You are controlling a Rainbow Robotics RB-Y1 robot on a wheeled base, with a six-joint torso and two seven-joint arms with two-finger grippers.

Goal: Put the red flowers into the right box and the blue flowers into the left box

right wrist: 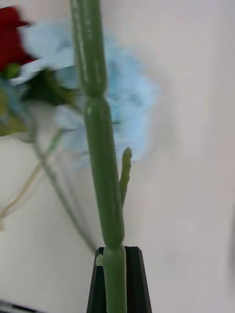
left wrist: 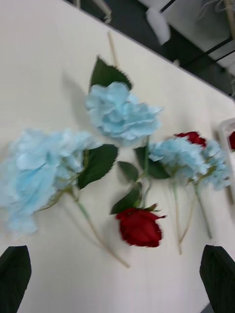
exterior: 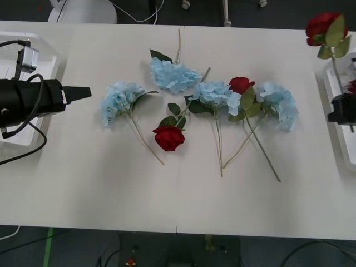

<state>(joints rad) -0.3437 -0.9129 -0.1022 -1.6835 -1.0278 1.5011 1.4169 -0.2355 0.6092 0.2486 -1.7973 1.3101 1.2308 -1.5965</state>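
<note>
The white table (exterior: 83, 189) is bare along its near edge. Across the middle lie four fluffy pale blue flowers (exterior: 173, 75) and two dark red roses (exterior: 168, 138), stems crossing, heads close together.

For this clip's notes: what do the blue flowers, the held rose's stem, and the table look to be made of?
Blue flowers: likely fabric petals, matte and frilly, on thin stems.

Held red rose: its stem, clamped in the right gripper, looks like moulded plastic, with a slight sheen and a segmented joint.

Table: smooth off-white surface, probably laminate; a seam runs down the middle.
</note>
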